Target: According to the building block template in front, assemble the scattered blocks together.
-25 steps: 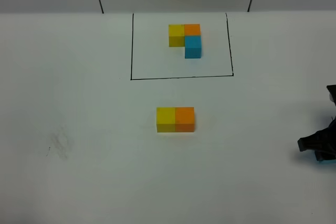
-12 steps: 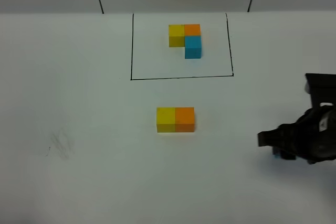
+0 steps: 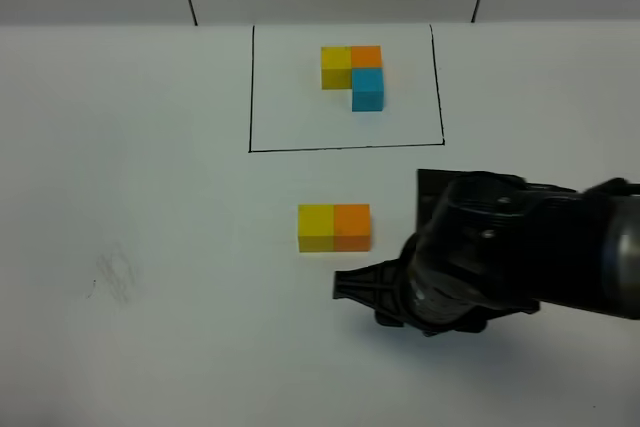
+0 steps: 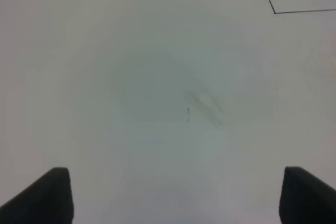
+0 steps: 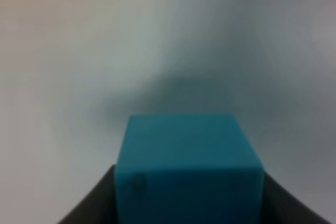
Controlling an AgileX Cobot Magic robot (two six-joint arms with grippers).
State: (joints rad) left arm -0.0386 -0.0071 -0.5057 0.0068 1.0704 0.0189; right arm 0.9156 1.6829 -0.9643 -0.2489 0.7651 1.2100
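Note:
The building block template is a yellow, orange and light blue L-shaped trio inside a black drawn rectangle at the back. The scattered yellow cube and orange cube sit joined side by side mid-table. My right gripper is just in front and to the right of the orange cube. It is shut on the scattered light blue cube, which the arm hides in the exterior high view. My left gripper is open and empty over bare table.
A faint grey smudge marks the table at the left and also shows in the left wrist view. The bulky right arm covers the table's right front. A corner of the black rectangle shows in the left wrist view.
My right arm has swept left from the table's right edge to just in front of the joined pair, carrying the light blue cube. The cubes on the table have not moved.

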